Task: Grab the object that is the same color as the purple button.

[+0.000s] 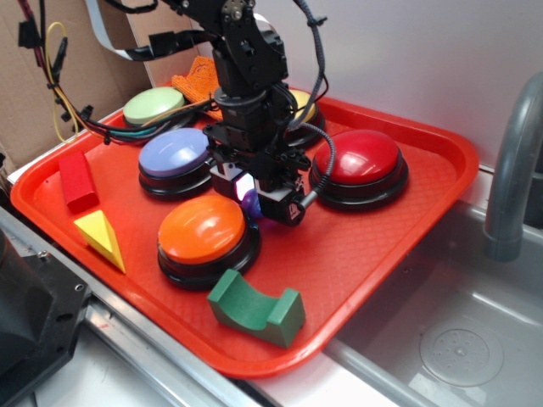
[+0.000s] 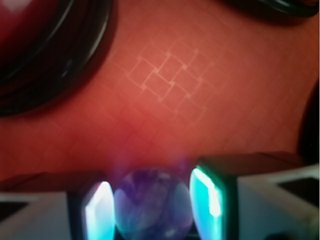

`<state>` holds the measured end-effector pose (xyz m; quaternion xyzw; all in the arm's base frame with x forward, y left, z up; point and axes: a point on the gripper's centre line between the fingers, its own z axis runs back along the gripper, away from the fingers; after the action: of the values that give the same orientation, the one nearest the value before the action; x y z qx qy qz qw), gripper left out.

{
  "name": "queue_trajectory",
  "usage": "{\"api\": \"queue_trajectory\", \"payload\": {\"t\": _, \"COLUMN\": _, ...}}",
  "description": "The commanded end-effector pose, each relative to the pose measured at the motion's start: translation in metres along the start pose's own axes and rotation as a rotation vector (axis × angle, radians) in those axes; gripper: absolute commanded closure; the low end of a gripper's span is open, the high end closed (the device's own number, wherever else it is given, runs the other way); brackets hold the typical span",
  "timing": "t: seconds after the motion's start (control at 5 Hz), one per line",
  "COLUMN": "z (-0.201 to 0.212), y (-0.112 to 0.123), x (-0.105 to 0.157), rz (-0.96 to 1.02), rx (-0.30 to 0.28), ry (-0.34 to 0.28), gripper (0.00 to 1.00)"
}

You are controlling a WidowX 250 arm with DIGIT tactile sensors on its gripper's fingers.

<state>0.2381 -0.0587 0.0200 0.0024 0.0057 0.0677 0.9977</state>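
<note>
You are squeezing the purple ball (image 2: pixel 153 205) between the fingers of the gripper (image 1: pixel 254 200), both pads touching its sides, low over the red tray (image 1: pixel 356 254). The purple button (image 1: pixel 174 153) is sitting just behind and to one side. You are finishing the grasp, by my reading; next you are lifting straight up, keeping the glossy ball from slipping.
</note>
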Motion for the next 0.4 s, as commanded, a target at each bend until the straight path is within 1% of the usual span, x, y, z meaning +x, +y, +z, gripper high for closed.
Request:
{"api": "queue_trajectory", "payload": {"t": 0.0, "z": 0.065, "y": 0.017, "x": 0.008, "rz": -0.15, "rx": -0.031, "ry": -0.009, "gripper": 1.0}}
{"api": "queue_trajectory", "payload": {"t": 0.2, "z": 0.097, "y": 0.032, "x": 0.006, "rz": -0.206, "rx": -0.043, "ry": -0.022, "gripper": 1.0}}
